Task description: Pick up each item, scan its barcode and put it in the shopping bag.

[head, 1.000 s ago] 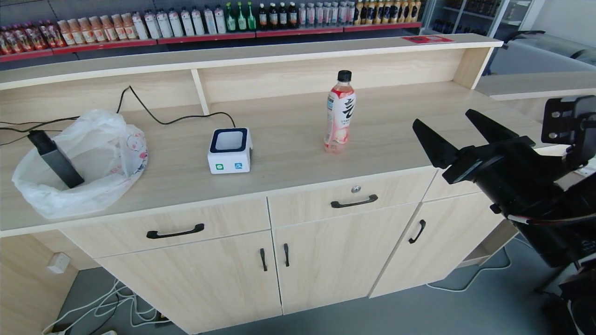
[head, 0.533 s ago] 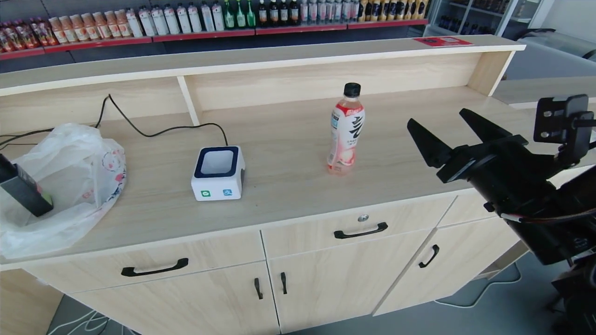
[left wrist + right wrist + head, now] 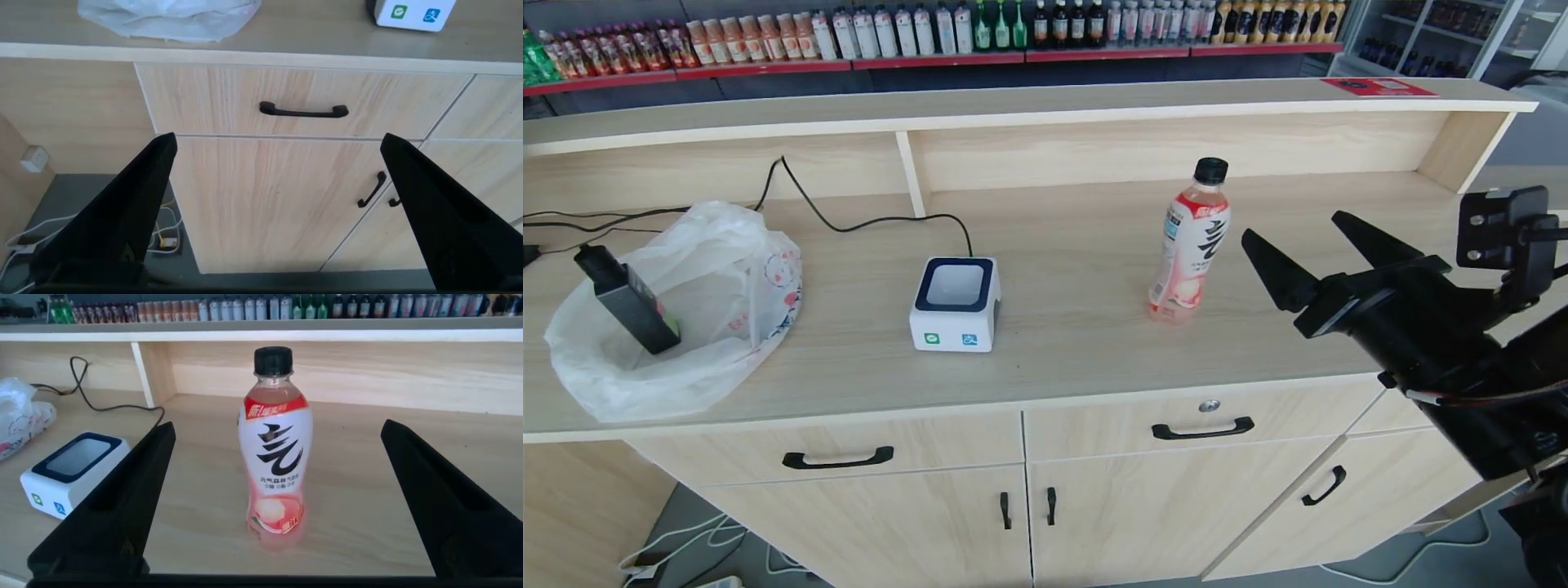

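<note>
The bottle (image 3: 1190, 237) is seen upright on the counter (image 3: 1078, 351), capped in black and filled with pink drink; it is placed to the right of the scanner (image 3: 956, 304) and well apart from it. The right gripper (image 3: 1290, 225) is held near the bottle, on its right, with the jaws spread wide and nothing gripped; in the right wrist view the bottle is framed between the two fingers and touched by neither. The left gripper (image 3: 278, 140) is held low before the counter's front, faced toward a drawer handle (image 3: 303, 110); its jaws are likewise spread wide and nothing is held. The bag (image 3: 735, 310) is laid open at the counter's left end; a dark box (image 3: 627, 298) is stood tilted inside it. The scanner is set between bag and bottle, window upward; a black cable (image 3: 890, 218) is run from it toward the counter's back wall. Drinks are lined in rows on a red-edged shelf (image 3: 931, 60) behind.
</note>
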Tool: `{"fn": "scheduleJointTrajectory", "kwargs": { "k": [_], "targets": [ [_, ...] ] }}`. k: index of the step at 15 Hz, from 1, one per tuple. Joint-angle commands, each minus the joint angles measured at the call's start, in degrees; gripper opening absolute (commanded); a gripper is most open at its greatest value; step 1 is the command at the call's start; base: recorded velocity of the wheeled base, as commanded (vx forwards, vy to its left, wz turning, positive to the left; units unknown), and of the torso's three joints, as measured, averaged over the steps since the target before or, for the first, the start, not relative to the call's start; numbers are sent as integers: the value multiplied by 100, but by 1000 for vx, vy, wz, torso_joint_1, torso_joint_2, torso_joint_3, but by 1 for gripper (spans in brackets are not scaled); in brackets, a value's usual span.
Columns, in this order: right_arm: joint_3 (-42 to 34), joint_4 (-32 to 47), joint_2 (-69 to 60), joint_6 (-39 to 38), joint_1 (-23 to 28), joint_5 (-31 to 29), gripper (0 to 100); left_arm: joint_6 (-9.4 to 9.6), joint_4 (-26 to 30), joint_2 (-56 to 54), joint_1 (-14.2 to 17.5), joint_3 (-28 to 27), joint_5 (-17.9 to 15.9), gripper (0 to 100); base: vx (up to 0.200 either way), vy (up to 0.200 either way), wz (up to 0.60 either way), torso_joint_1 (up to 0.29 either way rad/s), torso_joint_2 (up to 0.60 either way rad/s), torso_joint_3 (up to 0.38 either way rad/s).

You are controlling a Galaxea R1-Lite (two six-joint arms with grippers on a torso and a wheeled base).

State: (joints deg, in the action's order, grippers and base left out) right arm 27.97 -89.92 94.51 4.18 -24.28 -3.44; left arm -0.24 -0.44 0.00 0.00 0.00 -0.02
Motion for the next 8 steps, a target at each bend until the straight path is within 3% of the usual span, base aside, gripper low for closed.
{"fn": "scheduleJointTrajectory", "kwargs": {
  "k": [1,4,8],
  "targets": [
    [-151,-8,-3,4,-15,1,100,-2,0,9,-9,0,2,100,0,0,0,0,0,0],
    [-643,-8,50,4,-15,1,100,-2,0,9,0,0,2,100,0,0,0,0,0,0],
    [-643,-8,173,4,-305,1,100,-2,0,9,0,0,2,100,0,-200,0,1,1,0]
  ]
}}
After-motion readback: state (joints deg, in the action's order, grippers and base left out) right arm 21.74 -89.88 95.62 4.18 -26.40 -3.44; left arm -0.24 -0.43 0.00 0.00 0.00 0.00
